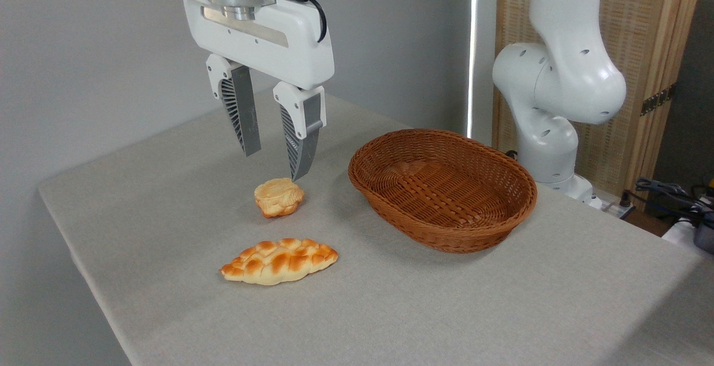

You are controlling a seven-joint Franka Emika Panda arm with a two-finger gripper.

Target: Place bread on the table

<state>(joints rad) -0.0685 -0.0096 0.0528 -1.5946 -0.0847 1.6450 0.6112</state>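
The bread, a braided golden-orange loaf with browned knobs and a pale underside, lies flat on the table toward the front. My gripper hangs above the cloth behind the loaf, open, with nothing between its grey ribbed fingers. Its right fingertip hovers well above a small round ruffled pastry that rests on the table.
A brown oval wicker basket stands to the right of the pastry with nothing in it. The robot's white base rises behind the basket. The table's left edge runs well away from the loaf. Cables lie at the far right.
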